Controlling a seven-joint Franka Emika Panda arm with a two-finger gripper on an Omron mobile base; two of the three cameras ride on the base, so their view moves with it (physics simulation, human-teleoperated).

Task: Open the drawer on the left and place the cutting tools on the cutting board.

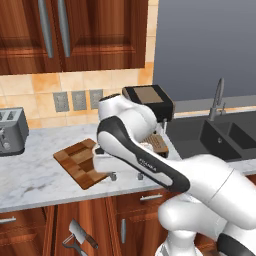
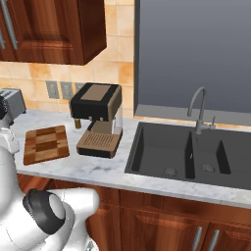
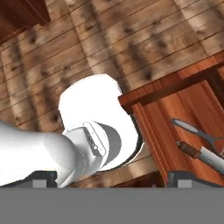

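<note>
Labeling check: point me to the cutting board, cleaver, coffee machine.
cutting board (image 1: 80, 161): left base view, middle of its top face.
cleaver (image 1: 77, 231): left base view, silver blade.
coffee machine (image 2: 96, 104): right base view, front of upper body.

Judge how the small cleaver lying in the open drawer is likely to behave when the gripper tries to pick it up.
The cleaver looks rigid, so it should not flex. It lies flat on the drawer floor, so it probably will not roll, but the low profile leaves little to grab. Its wide silver blade likely outweighs the dark handle, so a handle grasp may let it tilt blade-down.
</note>
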